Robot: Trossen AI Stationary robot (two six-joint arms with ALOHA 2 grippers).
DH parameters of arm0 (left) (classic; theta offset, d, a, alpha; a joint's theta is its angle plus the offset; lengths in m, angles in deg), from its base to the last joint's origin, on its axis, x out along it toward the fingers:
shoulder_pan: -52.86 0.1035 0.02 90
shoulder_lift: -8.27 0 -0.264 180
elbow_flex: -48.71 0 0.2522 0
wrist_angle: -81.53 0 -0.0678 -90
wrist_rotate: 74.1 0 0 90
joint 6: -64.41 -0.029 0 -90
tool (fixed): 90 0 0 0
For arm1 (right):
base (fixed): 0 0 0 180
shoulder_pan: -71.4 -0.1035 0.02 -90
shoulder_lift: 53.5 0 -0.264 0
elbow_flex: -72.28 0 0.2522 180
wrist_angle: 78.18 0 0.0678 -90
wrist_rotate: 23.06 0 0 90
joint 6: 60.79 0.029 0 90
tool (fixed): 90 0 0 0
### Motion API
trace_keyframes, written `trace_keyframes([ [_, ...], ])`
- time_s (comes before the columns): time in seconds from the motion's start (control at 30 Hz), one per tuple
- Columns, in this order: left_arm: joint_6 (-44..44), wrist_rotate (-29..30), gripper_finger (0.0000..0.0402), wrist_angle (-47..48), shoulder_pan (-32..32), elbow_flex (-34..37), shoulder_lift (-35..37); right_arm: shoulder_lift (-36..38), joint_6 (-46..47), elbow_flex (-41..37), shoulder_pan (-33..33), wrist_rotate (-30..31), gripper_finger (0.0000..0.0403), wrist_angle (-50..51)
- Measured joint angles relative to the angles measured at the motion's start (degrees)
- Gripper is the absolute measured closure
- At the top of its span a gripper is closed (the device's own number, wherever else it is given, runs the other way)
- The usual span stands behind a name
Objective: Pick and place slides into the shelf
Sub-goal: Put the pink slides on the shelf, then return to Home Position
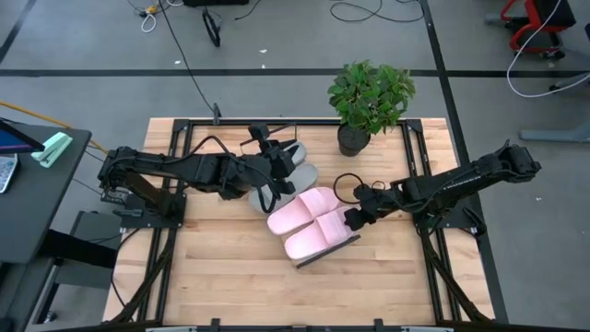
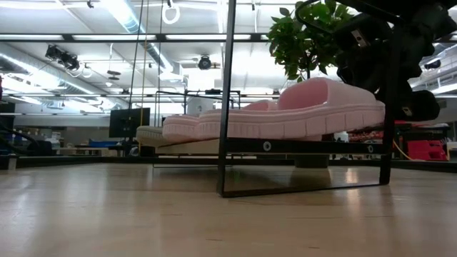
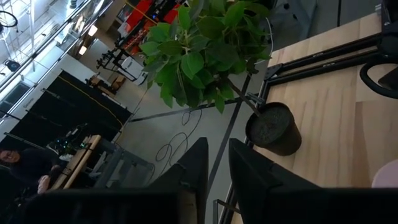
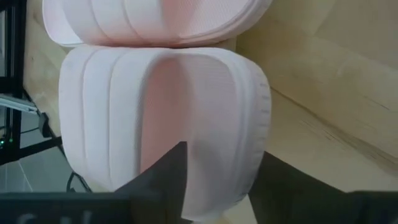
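Two pale pink slides (image 1: 309,224) lie side by side on the light-wood shelf (image 1: 330,250), which stands slantwise mid-table on black end frames (image 2: 226,107). Two grey slides (image 1: 300,167) lie past them toward the far end. The pink slides (image 2: 285,118) rest sole-down on the board. My right gripper (image 1: 353,219) is at the nearer pink slide (image 4: 161,106), opening to let it go. My left gripper (image 1: 277,177) hovers by the grey slides, its fingers (image 3: 200,163) almost together with nothing between them. My right gripper is releasing the nearer pink slide at its toe end, at the side facing the table's right. One finger (image 4: 171,171) lies over the slide's upper face, the other (image 4: 292,190) outside its wall. The fingers come from the table's right, slanting down. The slide rests on the shelf board.
A potted green plant (image 1: 369,97) stands at the table's far right, close behind the shelf. A black cable loop (image 1: 346,186) lies between the plant and my right gripper. Bare slatted tabletop (image 1: 221,267) lies toward the near edge.
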Motion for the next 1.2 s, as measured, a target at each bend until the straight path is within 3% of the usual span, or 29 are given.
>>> trace_keyframes([
  [0.53,1.06,-0.02,0.0337,-0.02,0.0,0.0,0.0,0.0,-0.54,0.0,0.0,3.2,0.0172,2.08],
  [0.9,1.87,-0.02,0.0331,-0.02,0.0,0.0,0.0,0.92,-1.4,0.0,0.92,1.9,0.0169,5.24],
  [1.2,5.08,-1.46,0.0336,3.25,-0.02,0.0,0.0,10.9,-0.4,0.02,2.66,0.83,0.0179,13.16],
])
